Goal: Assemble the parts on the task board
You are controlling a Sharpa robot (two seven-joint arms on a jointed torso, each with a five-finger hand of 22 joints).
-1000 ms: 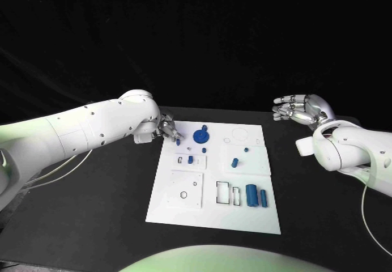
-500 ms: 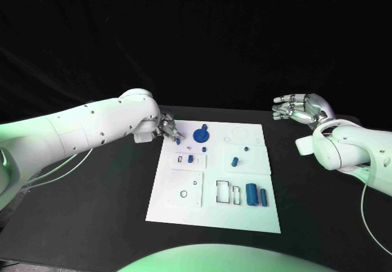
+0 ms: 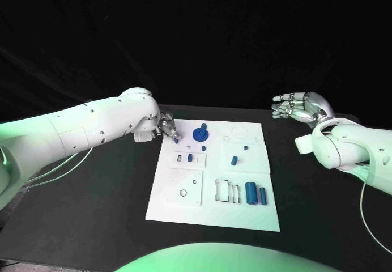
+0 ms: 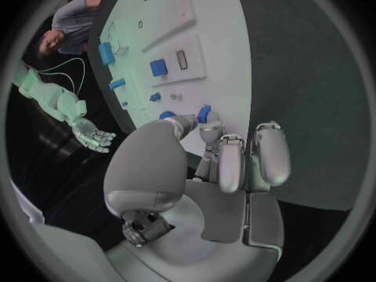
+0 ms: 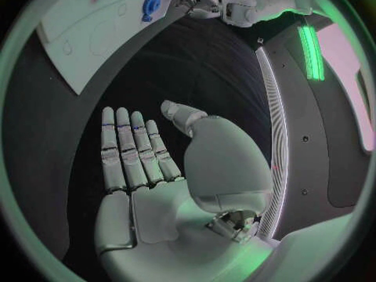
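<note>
At centre frame, the white task board (image 3: 214, 198) lies on the black table (image 3: 98, 204). The left hand (image 3: 166, 128) pinches a small blue part (image 4: 203, 114) at the board's upper-left corner. The right hand (image 3: 298, 106) hovers at right of frame, off the board, fingers spread and holding nothing.

- Black table (image 3: 98, 198): matte top, carries the white plate at its middle; bare dark surface on both sides of it.
- Black backdrop (image 3: 212, 51): hangs behind the table's far edge, plain and dark.
- Thin pale cable (image 3: 49, 170): trails over the table's left part, curving toward the left edge.
- Green light strip (image 5: 311, 51): bright band on the robot's body, seen from the right wrist.
</note>
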